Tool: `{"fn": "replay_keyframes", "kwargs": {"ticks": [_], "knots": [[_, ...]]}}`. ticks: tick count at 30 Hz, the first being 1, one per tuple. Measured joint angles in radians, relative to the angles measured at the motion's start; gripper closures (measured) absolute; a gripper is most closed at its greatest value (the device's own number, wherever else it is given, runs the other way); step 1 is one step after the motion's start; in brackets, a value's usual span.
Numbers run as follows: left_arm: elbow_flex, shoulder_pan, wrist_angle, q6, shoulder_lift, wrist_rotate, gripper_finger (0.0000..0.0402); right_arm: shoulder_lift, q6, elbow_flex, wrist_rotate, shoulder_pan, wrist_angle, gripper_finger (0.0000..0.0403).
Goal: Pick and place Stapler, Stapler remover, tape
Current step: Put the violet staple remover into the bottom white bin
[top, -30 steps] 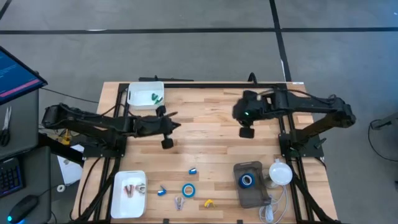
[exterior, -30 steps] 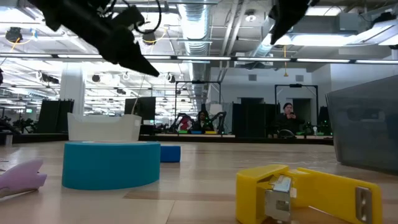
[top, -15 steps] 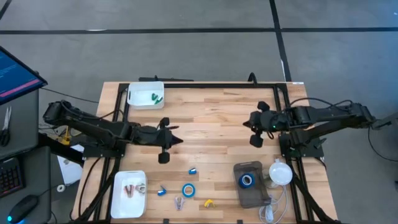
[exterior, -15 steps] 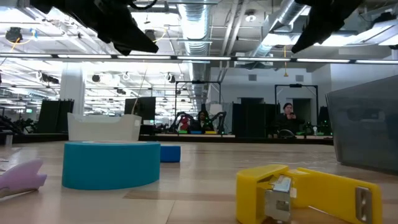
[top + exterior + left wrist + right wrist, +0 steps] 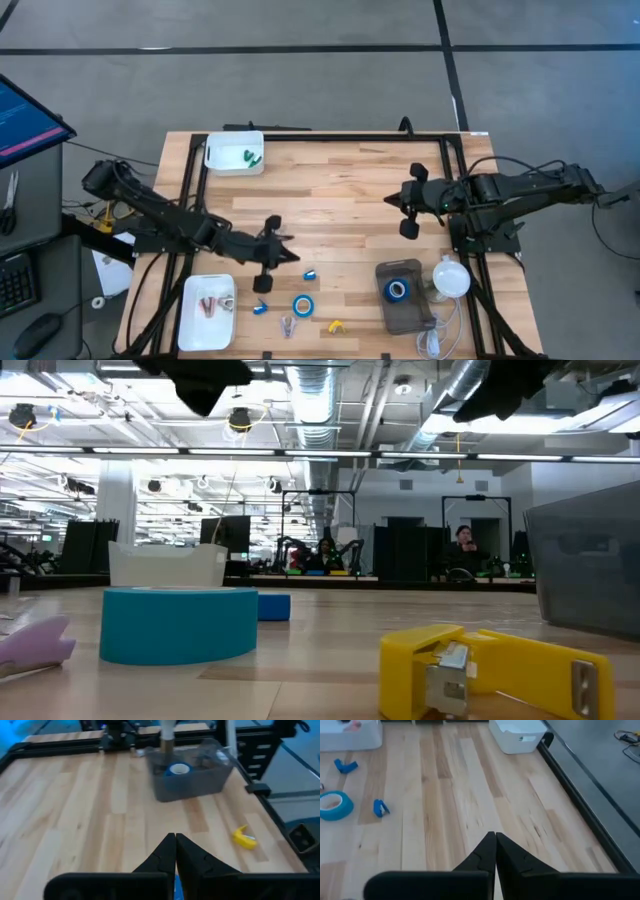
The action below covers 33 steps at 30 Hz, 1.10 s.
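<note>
Over on the left side of the table, the left gripper point(image 5: 268, 255) hangs just behind the loose items, fingers pressed together with nothing between them. Compared with half a second ago it has slid toward the front edge, closer to the small blue stapler and the tape point(image 5: 302, 306) lying flat on the wood near the front. That roll looks light and stiff, probably a bit slick on its outer band, so I'd guess pinching across the ring wall, one finger in the core and one outside, beats squeezing the whole hoop. Next along is the yellow stapler point(image 5: 336, 326), small and hard plastic; grab it across the narrow body. Another tape roll point(image 5: 397, 290) sits inside the grey bin point(image 5: 405, 318). Further right, the right gripper point(image 5: 408, 207) waits near the table's right edge, also closed and empty, barely moved since then.
</note>
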Motion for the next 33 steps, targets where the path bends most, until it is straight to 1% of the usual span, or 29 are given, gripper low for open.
{"fn": "replay_keyframes", "kwargs": {"ticks": [2,5,10,15,18,21,26,33], "knots": [[0.035,-0.021,-0.014,0.001,0.033,0.0,0.0399,0.0,0.0,0.0,0.0,0.0,0.007,0.0402],[0.087,-0.053,-0.084,0.002,0.08,0.0,0.0399,0.0,0.012,0.0,0.0,0.0,0.011,0.0402],[0.154,-0.116,-0.169,0.0,0.163,0.001,0.0399,0.02,0.108,0.0,0.0,0.0,0.009,0.0402],[0.211,-0.183,-0.313,0.009,0.226,0.002,0.0399,0.082,0.173,0.0,-0.001,0.003,0.011,0.0402],[0.225,-0.225,-0.37,0.01,0.228,0.01,0.0399,0.136,0.224,0.0,-0.002,0.003,0.018,0.0402],[0.226,-0.266,-0.371,0.012,0.226,0.021,0.0399,0.2,0.253,0.0,-0.002,0.003,0.036,0.0402],[0.226,-0.314,-0.371,0.032,0.225,0.022,0.0399,0.315,0.254,0.0,-0.005,-0.005,0.071,0.0402],[0.224,-0.318,-0.371,0.024,0.225,0.028,0.0399,0.429,0.244,0.0,-0.005,-0.048,0.094,0.0402]]}}
